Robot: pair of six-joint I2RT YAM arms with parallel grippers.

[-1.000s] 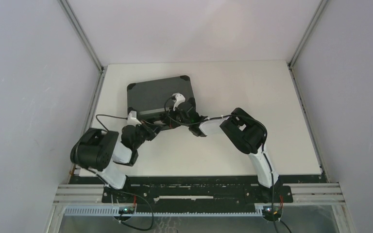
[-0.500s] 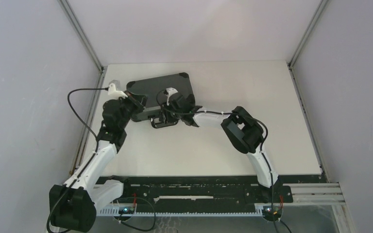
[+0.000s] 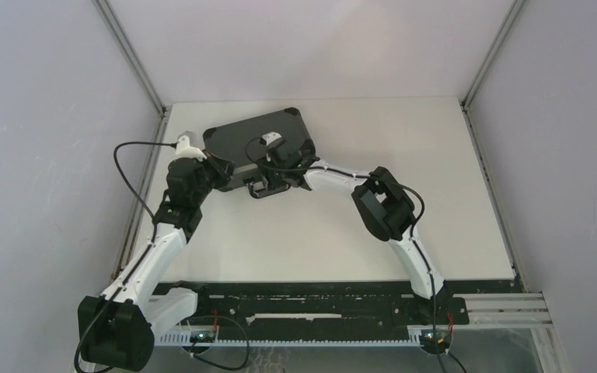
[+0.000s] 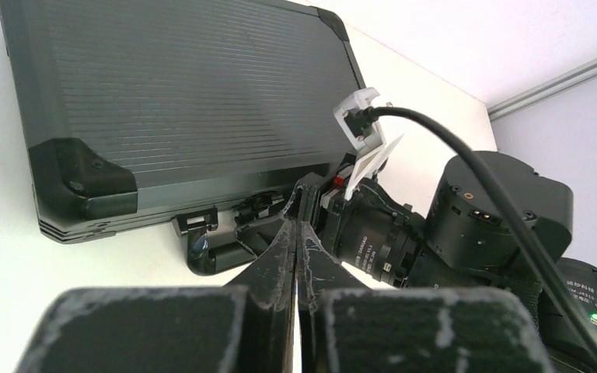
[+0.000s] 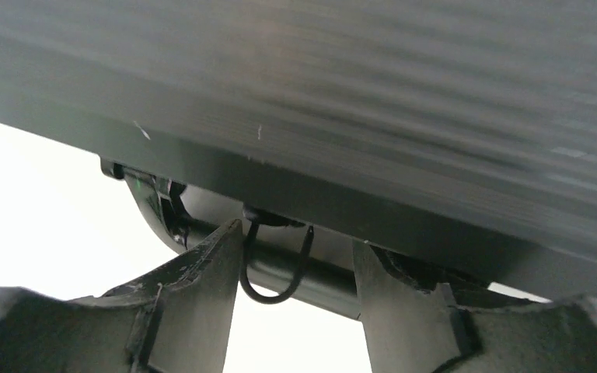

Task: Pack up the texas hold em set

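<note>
The texas hold em set shows only as its closed black ribbed briefcase [image 3: 256,140] [image 4: 186,101], lying flat and turned slightly askew at the table's back left. Chips, cards and buttons are hidden inside. Its handle [image 3: 260,189] [image 4: 216,253] [image 5: 311,278] sticks out of the near side. My right gripper [image 3: 269,179] [image 5: 298,252] is open at that side, one finger either side of a stretch of the handle bar, with a thin wire loop [image 5: 274,273] hanging between them. My left gripper [image 3: 223,172] [image 4: 296,227] is shut and empty, tips high above the table, by the case's near left corner [image 4: 78,175].
The right arm's wrist and cable [image 4: 466,217] sit close in front of my left fingertips. The left wall rail [image 3: 148,179] runs near the case's left side. Bare white table [image 3: 404,171] lies to the right and in front.
The right gripper has opened at the handle. The left arm has risen by the case's left near corner. The case has turned, its right end now farther back.
</note>
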